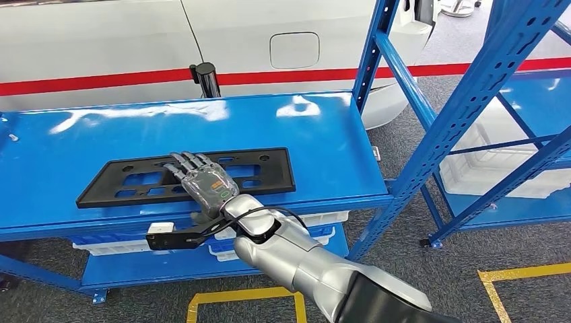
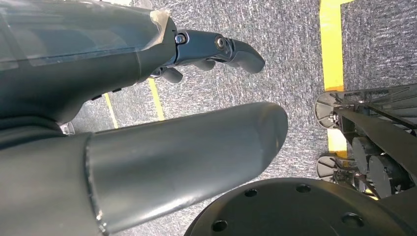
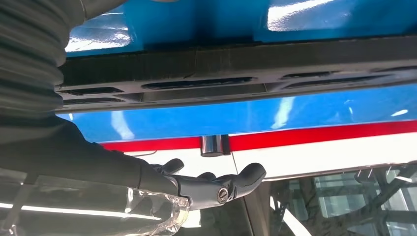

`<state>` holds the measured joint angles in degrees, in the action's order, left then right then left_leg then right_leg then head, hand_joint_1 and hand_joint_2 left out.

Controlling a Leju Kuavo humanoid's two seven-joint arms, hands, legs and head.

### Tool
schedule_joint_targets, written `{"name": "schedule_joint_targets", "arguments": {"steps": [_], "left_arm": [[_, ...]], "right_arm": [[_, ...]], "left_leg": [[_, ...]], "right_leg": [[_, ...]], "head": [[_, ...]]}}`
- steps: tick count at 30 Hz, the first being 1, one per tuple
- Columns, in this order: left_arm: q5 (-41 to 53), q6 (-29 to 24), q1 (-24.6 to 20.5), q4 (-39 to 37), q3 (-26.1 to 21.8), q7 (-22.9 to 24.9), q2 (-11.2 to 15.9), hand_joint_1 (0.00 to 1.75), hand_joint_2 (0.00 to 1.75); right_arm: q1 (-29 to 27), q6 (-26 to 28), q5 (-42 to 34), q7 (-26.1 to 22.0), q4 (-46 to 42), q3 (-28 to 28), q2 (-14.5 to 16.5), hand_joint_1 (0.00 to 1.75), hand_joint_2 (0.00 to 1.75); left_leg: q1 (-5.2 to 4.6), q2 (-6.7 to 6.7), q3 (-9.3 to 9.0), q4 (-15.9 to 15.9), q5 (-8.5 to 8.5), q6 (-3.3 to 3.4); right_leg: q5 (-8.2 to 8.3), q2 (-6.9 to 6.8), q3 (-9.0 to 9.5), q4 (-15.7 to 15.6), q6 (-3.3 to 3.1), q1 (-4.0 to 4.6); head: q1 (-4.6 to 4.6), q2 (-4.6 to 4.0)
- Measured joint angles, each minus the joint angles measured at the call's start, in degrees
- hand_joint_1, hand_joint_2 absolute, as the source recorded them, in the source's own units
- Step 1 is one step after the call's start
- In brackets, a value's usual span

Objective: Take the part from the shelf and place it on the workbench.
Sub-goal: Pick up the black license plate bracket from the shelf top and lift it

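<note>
1. Head view gives us the white vehicle body (image 1: 101,40) with a red stripe (image 1: 87,84) across the whole background, from 9 to 3 o'clock.
2. We see the blue shelf (image 1: 323,134) below it, its glossy top deck filling the middle of the picture, and a second blue rack (image 1: 471,101) at 3 o'clock holding a white bin (image 1: 498,175).
3. We find the part (image 1: 269,171), a flat black perforated panel, lying on the shelf's top deck near the front edge, just left of centre.
4. Our right hand (image 1: 202,182) hovers above the part with fingers stretched forward and slightly apart; it is held clear above the panel without grasping it. In the right wrist view the fingers (image 3: 231,184) are extended with nothing between them.
5. Our left hand (image 2: 216,49) hangs over grey carpet (image 2: 295,59) with yellow floor tape (image 2: 332,44); its fingers hold nothing and look loosely extended.
6. We note a small black post (image 1: 205,77) at 12 o'clock behind the shelf.
</note>
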<state>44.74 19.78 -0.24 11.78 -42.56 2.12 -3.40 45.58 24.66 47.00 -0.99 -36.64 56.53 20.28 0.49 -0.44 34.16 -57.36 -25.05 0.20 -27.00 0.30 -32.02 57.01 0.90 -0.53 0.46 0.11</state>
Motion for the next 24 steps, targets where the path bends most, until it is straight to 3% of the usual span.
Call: {"name": "schedule_joint_targets", "arguments": {"steps": [8, 11, 13, 15, 19, 24], "left_arm": [[0.34, -0.27, -0.12, 0.0, 0.02, -0.05, -0.05, 0.0, 0.0], [-2.82, -8.61, -1.31, 0.08, 1.33, -6.39, -0.18, 0.0, 0.0], [-13.32, -19.21, -3.28, 0.12, 6.47, -12.09, -0.69, 0.0, 0.0], [-24.85, -25.45, -5.11, 0.13, 14.48, -13.85, -1.07, 0.0, 0.0], [-28.98, -28.15, -5.8, -0.03, 24.48, -14.33, -1.17, 0.0, 0.0], [-29.51, -28.33, -4.89, -0.58, 28.28, -15.23, -1.11, 0.0, 0.0]], "right_arm": [[0.88, 0.1, -1.01, 2.83, 1.72, 1.8, 0.0, 0.0, 1.75], [0.35, -1.49, -0.31, 3.61, 1.12, 2.11, -0.37, 0.0, 1.75], [-0.8, -3.01, 2.59, 4.78, -0.22, 0.32, -0.55, 0.0, 1.75], [-0.25, -2.47, 3.37, 6.6, 0.51, -0.14, -0.2, 0.0, 1.75], [1.76, -0.13, -0.46, 7.28, 3.47, 2.45, -0.01, 0.0, 1.75], [3.03, 0.62, -3.33, 7.6, 5.57, 5.47, 0.01, 0.0, 1.75]], "left_leg": [[-0.01, 0.0, -0.01, 0.0, 0.0, 0.0], [0.0, -0.04, -0.08, -0.02, 0.01, -0.02], [-0.04, -0.21, 0.0, -0.02, 0.04, 0.0], [-0.05, -0.27, 0.08, -0.01, 0.09, 0.04], [-0.03, -0.07, -0.09, -0.01, 0.09, 0.05], [-0.06, -0.07, -0.08, -0.02, 0.05, 0.02]], "right_leg": [[0.0, 0.0, -0.01, 0.0, 0.0, 0.0], [-0.01, -0.06, -0.2, -0.01, 0.01, 0.02], [-0.01, -0.23, -0.14, -0.01, 0.03, 0.01], [0.02, -0.29, 0.07, 0.01, 0.05, -0.02], [0.04, -0.17, 0.17, 0.02, 0.06, -0.02], [0.01, -0.17, 0.12, 0.01, 0.06, -0.02]], "head": [[0.01, 0.0], [0.0, 0.0], [0.02, 0.0], [0.03, 0.0], [0.03, 0.0], [0.02, 0.0]]}}
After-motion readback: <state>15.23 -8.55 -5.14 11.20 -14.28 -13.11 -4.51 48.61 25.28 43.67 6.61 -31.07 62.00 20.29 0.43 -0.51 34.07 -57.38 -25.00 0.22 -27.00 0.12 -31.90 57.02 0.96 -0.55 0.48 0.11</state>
